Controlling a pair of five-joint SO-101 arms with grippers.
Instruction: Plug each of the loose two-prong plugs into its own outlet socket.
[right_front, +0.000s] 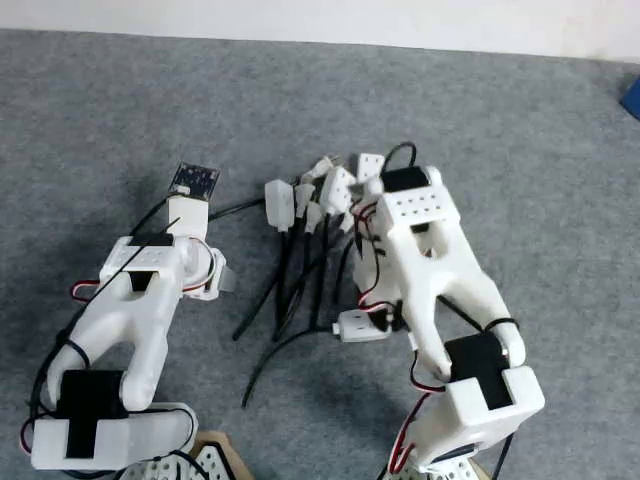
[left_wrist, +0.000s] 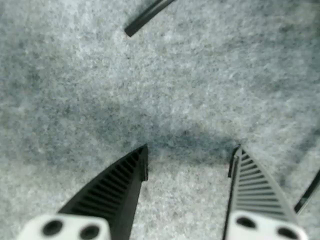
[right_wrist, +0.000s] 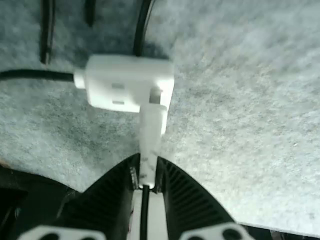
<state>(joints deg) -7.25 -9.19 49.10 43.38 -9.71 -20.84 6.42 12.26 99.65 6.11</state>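
My right gripper clamps a white two-prong plug, whose nose touches the outlet socket just ahead. I'd push squarely so the loose socket doesn't skid. My left gripper gapes over the grey desk, free to brace it.

White plug, white socket, black cords, mottled grey felt

The plug touches the socket, but its prongs are hidden there. A black cord is cut off by the edge. The pile of white plugs is too small to tell which are joined.
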